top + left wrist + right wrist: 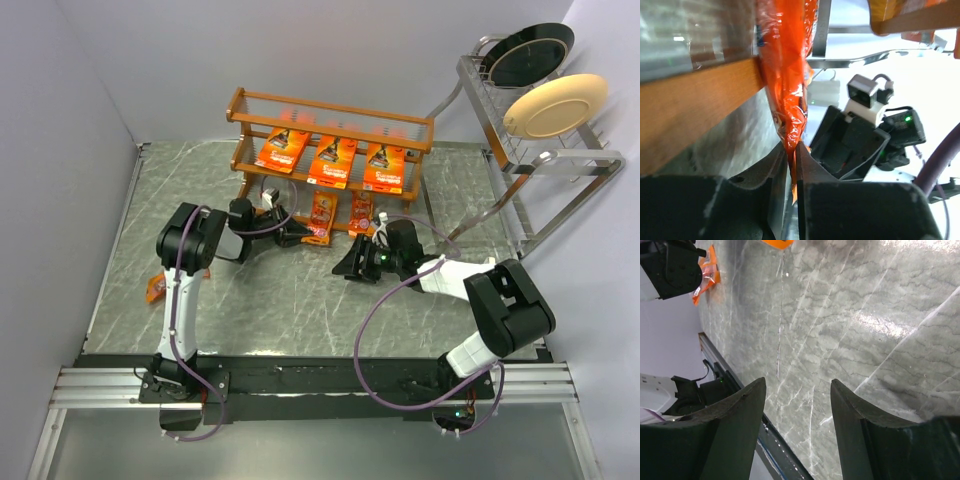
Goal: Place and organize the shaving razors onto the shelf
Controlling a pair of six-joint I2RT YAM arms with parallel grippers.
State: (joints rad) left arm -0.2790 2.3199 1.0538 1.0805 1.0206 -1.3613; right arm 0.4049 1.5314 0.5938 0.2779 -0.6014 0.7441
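The orange-brown shelf [330, 125] stands at the back of the table. Three large razor packs [333, 160] lie side by side on its middle tier. Two small packs sit on the lower tier; the right one [361, 212] stands free. The left one [321, 213] hangs against the wooden rail [695, 105], and my left gripper [303, 237] [791, 147] is shut on the bottom edge of this orange pack [787, 60]. A further small pack [155, 290] [707, 272] lies on the table at the far left. My right gripper [350, 266] [797, 385] hovers open over bare marble in front of the shelf, holding nothing.
A silver plate rack [545, 175] at the back right holds a black plate [530, 52] and a cream plate [555, 105]. Walls close in the table on the left, back and right. The arms' mounting rail [300, 385] runs along the near edge.
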